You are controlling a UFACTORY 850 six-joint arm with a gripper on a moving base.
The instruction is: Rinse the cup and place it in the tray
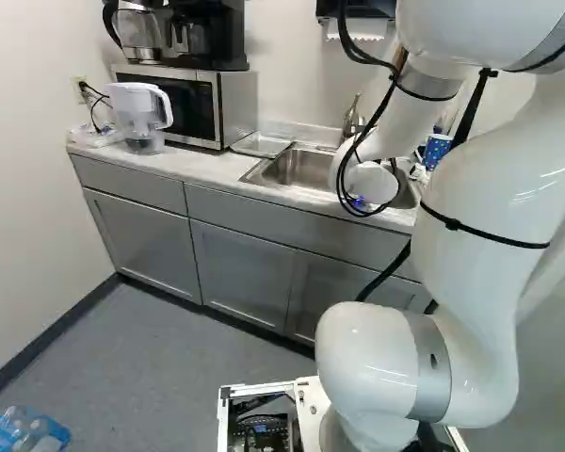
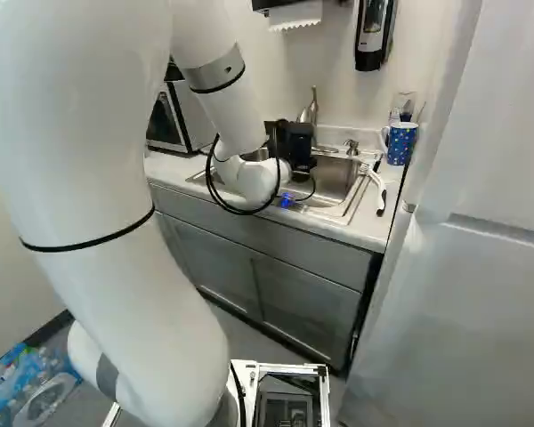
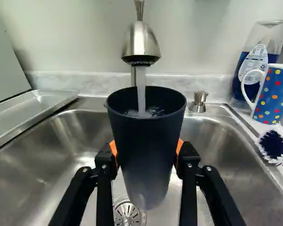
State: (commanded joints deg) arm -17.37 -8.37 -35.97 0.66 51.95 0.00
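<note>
The black gripper [image 2: 294, 144] is over the sink [image 2: 338, 213] in the right base view; its fingertips are hidden there. In the wrist view the gripper [image 3: 146, 153] is shut on the dark cup [image 3: 144, 136], an orange pad against each side. Upright and open at the top, the cup stands under the faucet [image 3: 140, 41], above the drain. A stream of water [image 3: 141, 89] runs into it and splashes inside. The shallow metal tray [image 3: 37, 107] lies on the counter beside the sink, and shows next to the microwave in the left base view.
A dotted blue mug [image 3: 274, 92], a bottle of blue liquid [image 3: 255, 59] and a brush [image 3: 275, 143] are at the sink's other side. A water pitcher [image 1: 141, 115] and microwave [image 1: 193, 102] stand on the counter. Tall grey panel [image 2: 481, 267] rises right of the counter.
</note>
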